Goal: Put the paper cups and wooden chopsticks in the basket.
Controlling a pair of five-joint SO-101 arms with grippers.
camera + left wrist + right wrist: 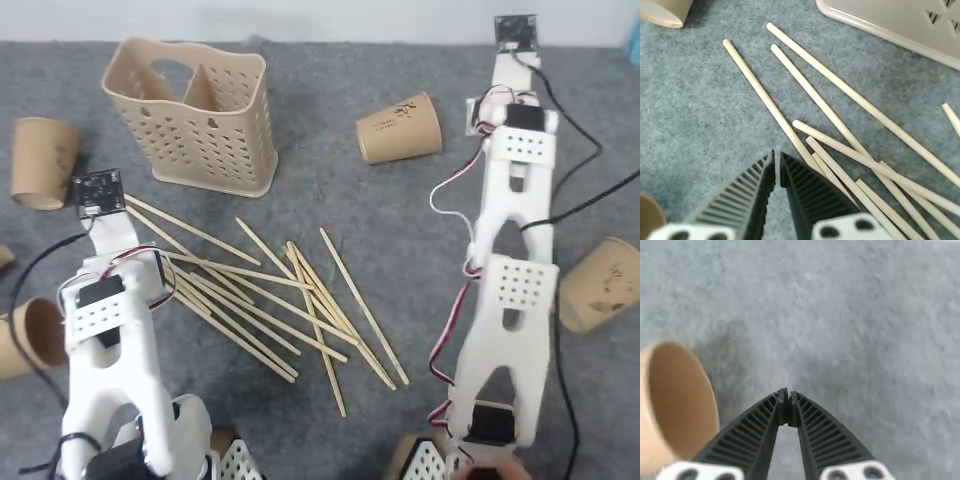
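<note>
A beige perforated basket (190, 115) stands at the back left, its corner (900, 20) showing in the left wrist view. Several wooden chopsticks (270, 300) lie scattered mid-table. My left gripper (776, 156) is shut and empty, its tips just beside the near ends of the chopsticks (790, 135). Paper cups lie on their sides: one at the left (40, 160), one at the front left (30, 335), one at the back centre (400, 128), one at the right (600, 285). My right gripper (788, 392) is shut and empty over bare carpet, beside a cup's open mouth (675, 400).
Grey carpet (330, 200) covers the table. The left arm (105, 330) stands at the front left, and the right arm (515, 260) stretches along the right side toward the back. Open carpet lies between the basket and the back-centre cup.
</note>
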